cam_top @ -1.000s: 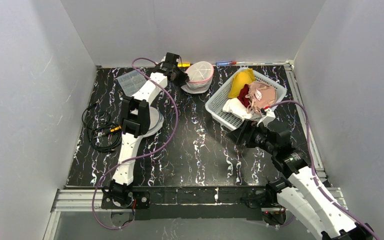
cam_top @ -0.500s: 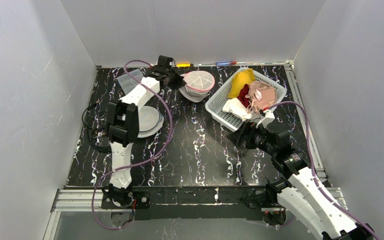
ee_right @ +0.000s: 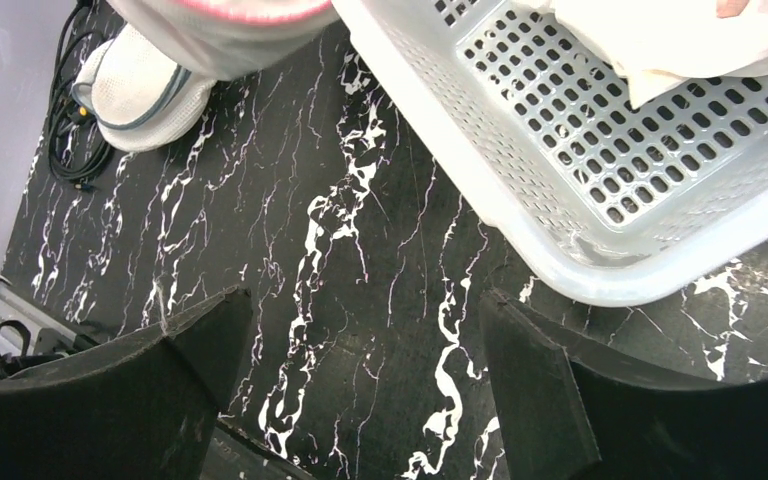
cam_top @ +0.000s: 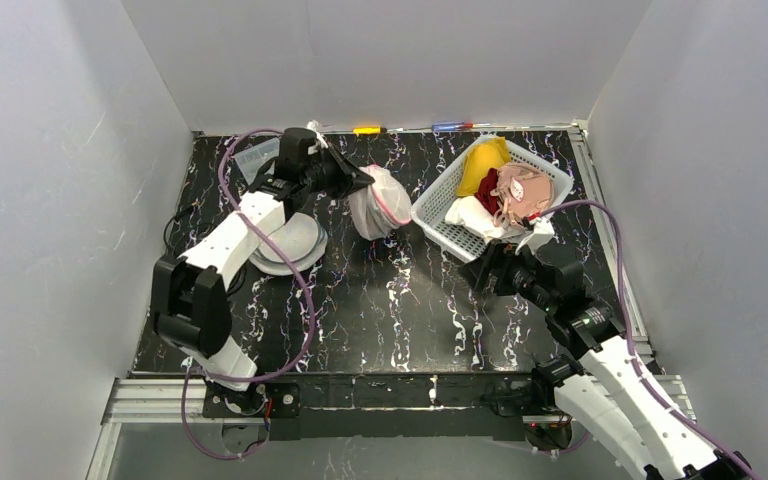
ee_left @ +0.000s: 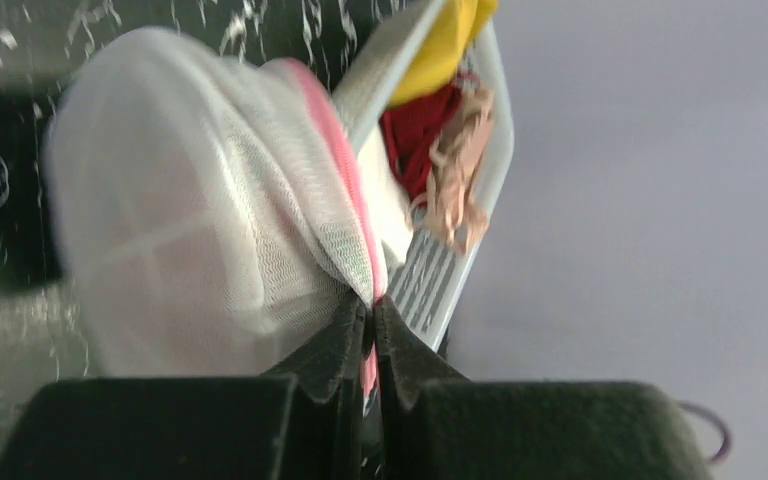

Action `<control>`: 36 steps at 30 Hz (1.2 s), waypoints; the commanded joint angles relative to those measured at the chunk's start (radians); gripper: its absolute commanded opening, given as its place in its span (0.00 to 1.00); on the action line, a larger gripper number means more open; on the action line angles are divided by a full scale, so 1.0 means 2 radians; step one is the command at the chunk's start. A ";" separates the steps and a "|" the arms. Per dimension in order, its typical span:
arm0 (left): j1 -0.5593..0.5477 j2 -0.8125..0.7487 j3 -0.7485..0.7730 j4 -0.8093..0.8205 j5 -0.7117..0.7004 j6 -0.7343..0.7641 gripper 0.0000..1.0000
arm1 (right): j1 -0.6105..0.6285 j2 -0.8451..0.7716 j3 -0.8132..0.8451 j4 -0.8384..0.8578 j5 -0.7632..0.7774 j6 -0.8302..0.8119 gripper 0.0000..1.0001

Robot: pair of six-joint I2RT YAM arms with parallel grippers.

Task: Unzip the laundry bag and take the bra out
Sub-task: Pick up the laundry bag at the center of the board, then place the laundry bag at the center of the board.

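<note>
White mesh laundry bag [cam_top: 378, 204] with pink edging, bulging, hangs suspended by its edge at upper centre of frame.

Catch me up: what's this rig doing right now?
The left gripper is shut on the pink zipper edge of the white mesh laundry bag and holds it up so that it hangs over the black marbled table, just beside the white plastic basket of clothes. The right gripper is open and empty, well above the table in front of the basket. The bag looks closed, and nothing has been taken out of it.
</note>
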 commanded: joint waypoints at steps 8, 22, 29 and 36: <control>-0.033 -0.178 -0.157 -0.018 0.160 0.116 0.00 | 0.002 -0.039 -0.009 0.041 0.000 -0.004 0.93; -0.106 -0.256 -0.282 0.058 0.192 0.107 0.00 | 0.003 0.014 -0.034 0.102 -0.130 0.017 0.92; -0.116 -0.217 -0.319 0.066 0.137 0.139 0.00 | 0.002 0.016 -0.053 0.110 -0.131 0.018 0.92; -0.116 -0.192 -0.311 -0.042 -0.009 0.165 0.00 | 0.004 0.009 -0.058 0.089 -0.124 0.007 0.91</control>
